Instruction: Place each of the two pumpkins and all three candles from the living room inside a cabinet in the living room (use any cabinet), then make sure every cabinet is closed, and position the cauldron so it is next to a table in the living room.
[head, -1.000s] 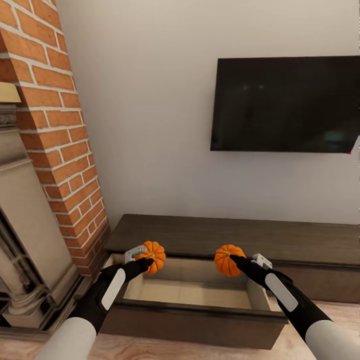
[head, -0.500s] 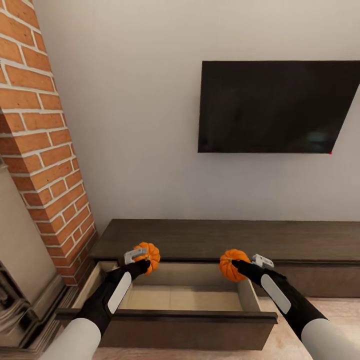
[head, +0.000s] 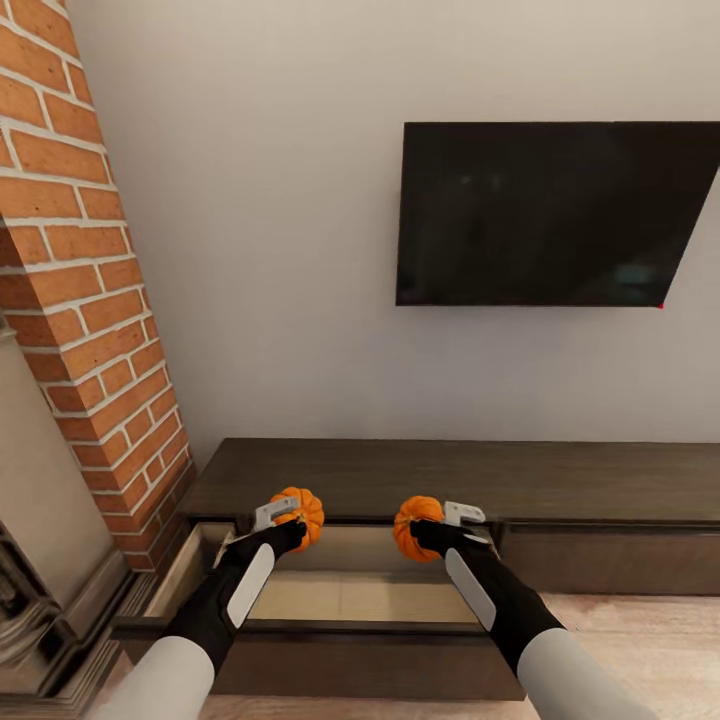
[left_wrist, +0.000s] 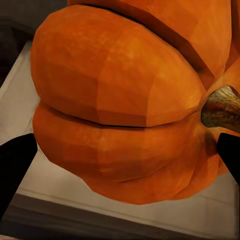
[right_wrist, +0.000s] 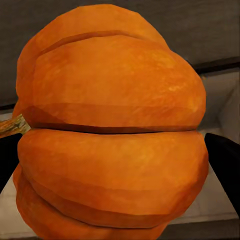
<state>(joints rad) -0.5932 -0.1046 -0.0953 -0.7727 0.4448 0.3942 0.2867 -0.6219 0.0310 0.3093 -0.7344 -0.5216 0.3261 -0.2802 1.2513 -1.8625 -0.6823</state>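
Note:
Two ribbed orange pumpkins hang over the open drawer of the dark-brown cabinet (head: 600, 480). My left gripper (head: 290, 525) is shut on the left pumpkin (head: 302, 512), whose brown stem (left_wrist: 222, 107) shows in the left wrist view beside its orange body (left_wrist: 120, 95). My right gripper (head: 425, 530) is shut on the right pumpkin (head: 415, 527), which crowds the right wrist view (right_wrist: 112, 130). Both sit above the drawer's pale beige inside (head: 350, 595). No candles, cauldron or table are in view.
A red brick chimney column (head: 80, 270) and a stone-coloured fireplace surround (head: 40, 520) stand at the left. A black wall-mounted screen (head: 555, 215) hangs above the cabinet. The drawer's dark front panel (head: 330, 660) juts toward me over pale wood flooring (head: 640, 640).
My right arm has swung left with its pumpkin, from near the drawer's right end toward its middle. The left arm has barely moved. Earlier the camera also shifted right.

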